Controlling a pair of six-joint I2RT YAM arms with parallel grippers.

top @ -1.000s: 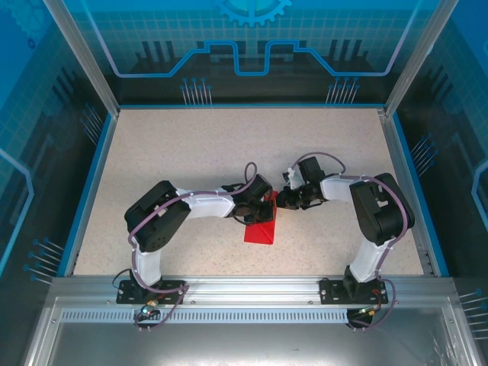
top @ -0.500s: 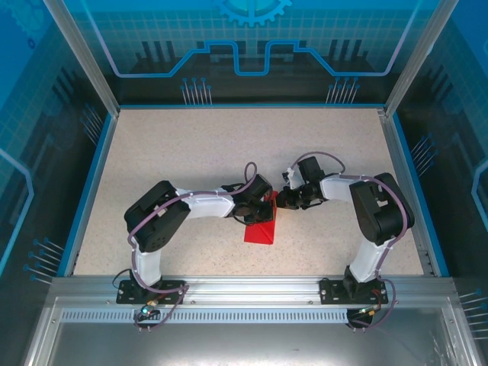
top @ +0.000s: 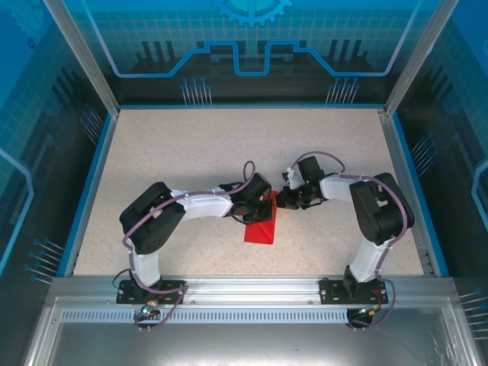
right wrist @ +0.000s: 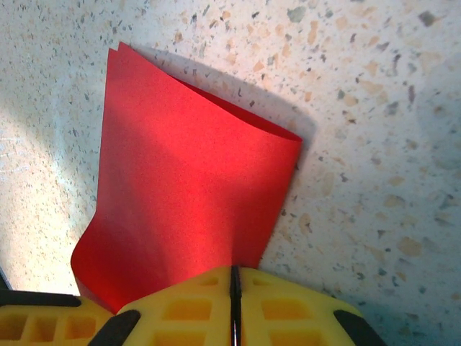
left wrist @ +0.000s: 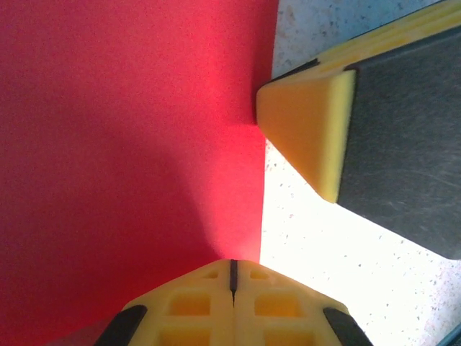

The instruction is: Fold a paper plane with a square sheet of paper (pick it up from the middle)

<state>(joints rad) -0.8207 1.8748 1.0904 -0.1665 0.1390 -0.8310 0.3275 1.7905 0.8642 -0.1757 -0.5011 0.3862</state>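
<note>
At the middle of the desk: the square sheet of paper, folded down to a smaller red shape and lying mostly flat; from the right wrist, doubled layers with one loose flap bowing up off the surface. Left end effector closed tight, tips together at the sheet's edge; right end effector likewise closed, tips at the paper's near edge; cannot tell whether either nips a layer or merely presses down. Judged very light, thin and limp, yet springy wherever a fold is not creased hard; likely to slide on the speckled top and to crumple or tear under a rough pinch. Best taken at a folded edge near the middle; pin with one tip, crease with the other.
</note>
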